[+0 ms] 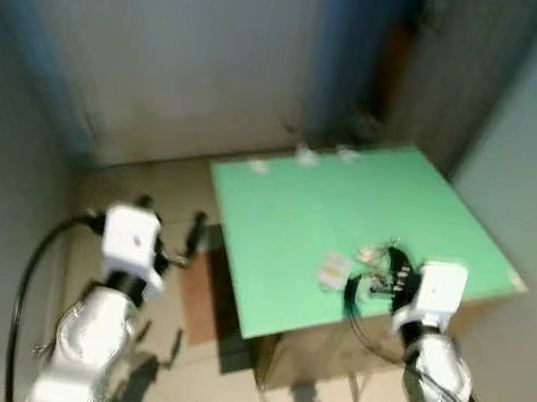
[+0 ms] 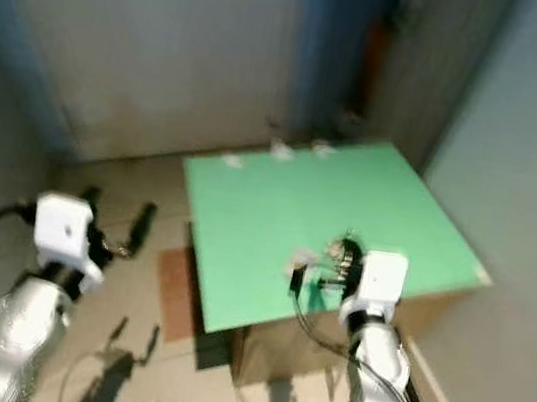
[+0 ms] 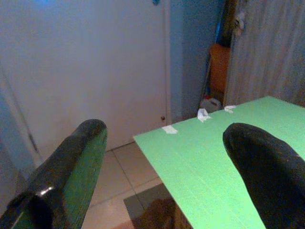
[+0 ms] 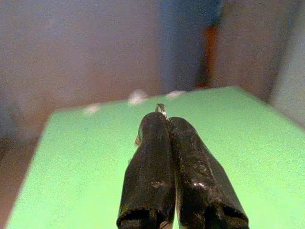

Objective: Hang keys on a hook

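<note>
The right gripper (image 4: 167,125) is pinched tight on a small bunch of metal keys on a silver ring (image 1: 378,258), and holds it well above the near part of the flat green board (image 1: 297,215) that lies on a cardboard box (image 1: 326,356). In the right wrist view only the thin silver arc of the ring pokes out between the closed black fingers (image 4: 152,171), so the ring's plane seems to run along the fingers. From the head camera the bunch looks like a tangle of ring and dark fob, blurred. No hook can be made out; the coming carry probably turns on finding one on the grey walls beyond the board. The left gripper (image 3: 164,152) hangs wide open and empty, over the tiled floor (image 1: 174,187) beside the board's left edge, farther from the keys.
</note>
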### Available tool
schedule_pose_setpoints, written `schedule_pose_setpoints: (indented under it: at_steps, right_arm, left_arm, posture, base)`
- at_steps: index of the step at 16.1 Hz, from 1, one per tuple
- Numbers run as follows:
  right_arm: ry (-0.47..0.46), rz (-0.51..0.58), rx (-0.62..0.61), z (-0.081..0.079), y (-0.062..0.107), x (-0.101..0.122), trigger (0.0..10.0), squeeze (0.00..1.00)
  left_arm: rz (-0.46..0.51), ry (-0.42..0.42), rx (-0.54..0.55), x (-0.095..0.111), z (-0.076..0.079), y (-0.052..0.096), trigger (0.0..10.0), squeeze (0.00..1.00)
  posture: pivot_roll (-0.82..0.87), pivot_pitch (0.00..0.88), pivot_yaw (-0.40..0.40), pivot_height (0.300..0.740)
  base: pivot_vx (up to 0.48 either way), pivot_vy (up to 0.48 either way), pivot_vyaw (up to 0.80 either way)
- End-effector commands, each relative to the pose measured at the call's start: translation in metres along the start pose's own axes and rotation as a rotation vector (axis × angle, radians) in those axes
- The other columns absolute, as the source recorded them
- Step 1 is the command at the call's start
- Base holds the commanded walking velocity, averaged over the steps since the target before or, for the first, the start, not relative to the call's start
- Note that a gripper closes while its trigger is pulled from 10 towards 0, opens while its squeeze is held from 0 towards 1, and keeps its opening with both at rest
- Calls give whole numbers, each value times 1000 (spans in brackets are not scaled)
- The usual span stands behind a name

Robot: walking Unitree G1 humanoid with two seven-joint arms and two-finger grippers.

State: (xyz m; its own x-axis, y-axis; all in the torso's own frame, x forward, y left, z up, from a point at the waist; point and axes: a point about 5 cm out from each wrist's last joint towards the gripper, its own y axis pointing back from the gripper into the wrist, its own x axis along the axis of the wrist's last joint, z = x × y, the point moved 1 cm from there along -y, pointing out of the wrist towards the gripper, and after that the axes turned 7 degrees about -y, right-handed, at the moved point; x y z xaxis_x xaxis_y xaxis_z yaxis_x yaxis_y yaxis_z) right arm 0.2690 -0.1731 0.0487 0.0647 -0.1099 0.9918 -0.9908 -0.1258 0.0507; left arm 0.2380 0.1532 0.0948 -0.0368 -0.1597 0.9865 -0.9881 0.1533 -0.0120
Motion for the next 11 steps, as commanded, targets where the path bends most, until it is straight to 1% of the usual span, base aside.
schedule_pose_setpoints:
  at_steps: [1, 2, 4, 6, 7, 8, 11]
  right_arm:
    - [24, 34, 61, -13, -1, 8, 0, 0]
    - [25, 28, 76, -15, -1, 8, 0, 0]
    - [44, 32, 92, -18, 1, 10, 0, 0]
    - [50, 32, 90, -17, 0, 12, 0, 0]
    - [44, 26, 84, -16, -1, 13, 0, 0]
    - [45, 24, 83, -16, -2, 13, 0, 0]
    - [32, 17, 71, -15, -2, 12, 0, 0]
  left_arm:
    - [-10, -10, -26, -4, 6, -2, 10000, 0]
    - [-20, 10, -25, -5, 8, -5, 10000, 0]
    - [-8, -14, -42, -3, 7, -12, 10000, 0]
    - [-9, -23, -50, -2, 5, -18, 10000, 0]
    - [-8, -28, -58, -2, 4, -22, 10000, 0]
    - [-7, -35, -89, -3, 7, -28, 10000, 0]
    - [-8, -47, -143, -2, 12, -35, 10000, 0]
  posture:
    - [-190, 0, 68, 740]
    - [-191, 0, 68, 740]
    - [-200, 0, 70, 740]
    - [-209, 0, 71, 740]
    - [-214, 0, 77, 740]
    - [-214, 0, 77, 740]
    - [-234, 0, 100, 740]
  base:
    - [0, 0, 0]
    - [0, 0, 0]
    - [0, 0, 0]
    - [0, 0, 0]
    - [0, 0, -744]
    - [0, 0, -738]
    - [0, 0, -740]
